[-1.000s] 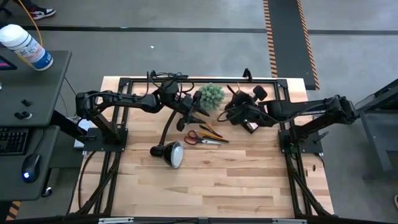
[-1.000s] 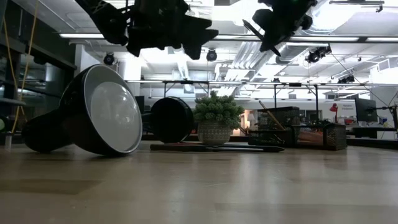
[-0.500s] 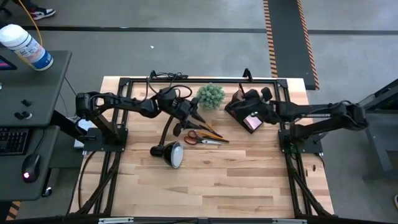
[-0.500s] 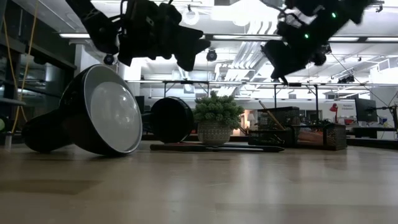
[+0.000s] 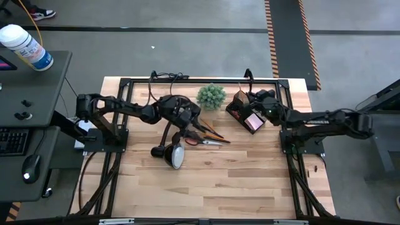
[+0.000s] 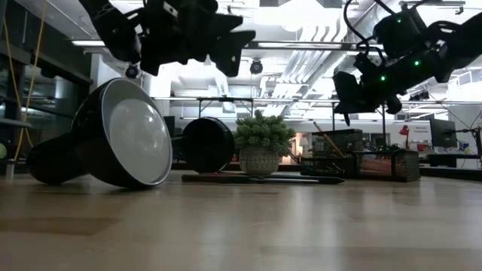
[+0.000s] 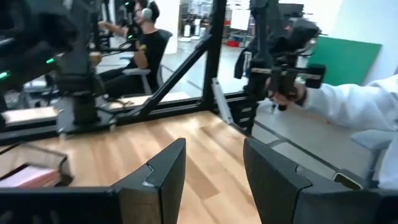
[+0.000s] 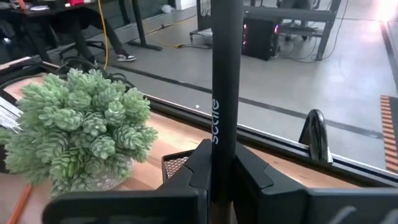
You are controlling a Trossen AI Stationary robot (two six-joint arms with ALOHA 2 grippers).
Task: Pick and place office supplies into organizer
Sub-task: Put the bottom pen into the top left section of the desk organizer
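Red-handled scissors [image 5: 203, 139] and thin orange and dark pencils [image 5: 212, 131] lie flat on the wood table. My left gripper [image 5: 194, 122] hovers open just above and left of them, with nothing between its fingers [image 7: 211, 163]. The dark organizer [image 5: 245, 111] stands at the far right with a pink sticky-note pad [image 5: 254, 122] in it. My right gripper [image 5: 253, 100] hangs over the organizer's far part, shut on a thin black pen [image 8: 224, 74]. My right gripper pinches the black pen's lower part [image 8: 224, 146] between its two fingers. The pen runs on past the fingertips and out of the right wrist view's top. It is lifted clear of the table and the organizer.
A round green plant [image 5: 211, 95] stands at the far middle, between the two grippers. A black gooseneck lamp lies on the table, its head [image 5: 172, 154] near the left arm. A black frame [image 5: 187, 80] runs along the far edge. A person's white sleeve [image 7: 348, 106] shows beyond the table.
My right gripper has sunk and drawn back toward the table's right and far edges, from beside the plant to over the organizer, rolling as it went and keeping the pen. My left gripper has drifted toward the near edge and slightly down, closer to the scissors.
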